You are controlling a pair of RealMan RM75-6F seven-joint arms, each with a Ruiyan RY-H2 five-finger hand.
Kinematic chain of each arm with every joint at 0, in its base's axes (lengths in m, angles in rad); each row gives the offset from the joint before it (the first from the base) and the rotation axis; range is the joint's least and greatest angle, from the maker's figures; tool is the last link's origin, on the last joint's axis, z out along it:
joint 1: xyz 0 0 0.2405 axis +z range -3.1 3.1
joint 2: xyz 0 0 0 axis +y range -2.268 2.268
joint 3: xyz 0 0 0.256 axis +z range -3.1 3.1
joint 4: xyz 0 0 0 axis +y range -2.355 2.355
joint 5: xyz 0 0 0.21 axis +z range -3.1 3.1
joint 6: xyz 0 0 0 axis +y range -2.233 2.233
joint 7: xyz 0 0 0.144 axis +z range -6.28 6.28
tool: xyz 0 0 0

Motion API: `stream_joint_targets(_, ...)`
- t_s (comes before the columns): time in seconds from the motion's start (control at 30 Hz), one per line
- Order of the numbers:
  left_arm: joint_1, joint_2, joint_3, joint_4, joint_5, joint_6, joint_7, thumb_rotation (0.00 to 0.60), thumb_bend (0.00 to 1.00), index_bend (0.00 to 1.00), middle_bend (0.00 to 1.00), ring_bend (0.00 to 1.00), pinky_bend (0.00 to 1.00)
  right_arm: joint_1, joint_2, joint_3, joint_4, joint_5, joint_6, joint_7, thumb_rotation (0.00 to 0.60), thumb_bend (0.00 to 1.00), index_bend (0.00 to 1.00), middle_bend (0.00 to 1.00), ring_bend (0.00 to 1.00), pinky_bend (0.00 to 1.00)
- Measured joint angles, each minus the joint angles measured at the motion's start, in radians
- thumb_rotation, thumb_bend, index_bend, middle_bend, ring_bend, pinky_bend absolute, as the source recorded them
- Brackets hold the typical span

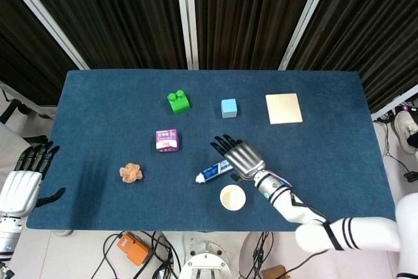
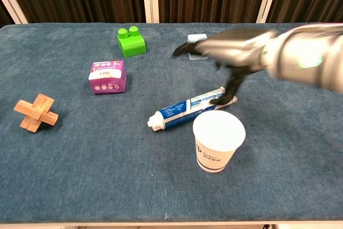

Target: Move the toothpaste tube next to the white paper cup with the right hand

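The blue and white toothpaste tube (image 1: 213,172) (image 2: 185,110) lies flat on the blue cloth, its white cap pointing left. Just in front of its right end stands the white paper cup (image 1: 232,197) (image 2: 217,140), upright. My right hand (image 1: 240,157) (image 2: 231,53) hovers above the tube's right end with its fingers spread out and nothing in it; a thumb tip reaches down near the tube's tail. At the table's left edge my left hand (image 1: 23,180) rests open, holding nothing.
A purple box (image 1: 167,140) (image 2: 108,76), a green brick (image 1: 177,101) (image 2: 131,41), a light blue cube (image 1: 228,107) and a tan square board (image 1: 283,108) lie behind. A wooden cross puzzle (image 1: 130,172) (image 2: 36,112) sits at the left.
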Motion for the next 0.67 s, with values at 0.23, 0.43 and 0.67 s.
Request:
stream_joint_targets(0.23, 0.001, -0.006, 0.003, 0.000, 0.005, 0.000, 0.015, 0.600, 0.13, 0.00, 0.00, 0.00, 0.04, -0.296, 0.156, -0.163, -0.034, -0.330, 0.405, 0.124, 0.600, 0.31, 0.00, 0.00, 0.00, 0.08)
stream_joint_targets(0.43, 0.005, -0.024, 0.008, -0.006, 0.007, 0.001, 0.060, 0.600, 0.13, 0.00, 0.00, 0.00, 0.04, -0.588, 0.204, -0.268, 0.137, -0.418, 0.655, 0.409, 0.600, 0.31, 0.00, 0.00, 0.00, 0.00)
stream_joint_targets(0.67, 0.006, -0.039, 0.001, -0.009, -0.002, 0.001, 0.087, 0.600, 0.13, 0.00, 0.00, 0.00, 0.04, -0.742, 0.230, -0.294, 0.303, -0.536, 0.775, 0.599, 0.600, 0.31, 0.00, 0.00, 0.00, 0.00)
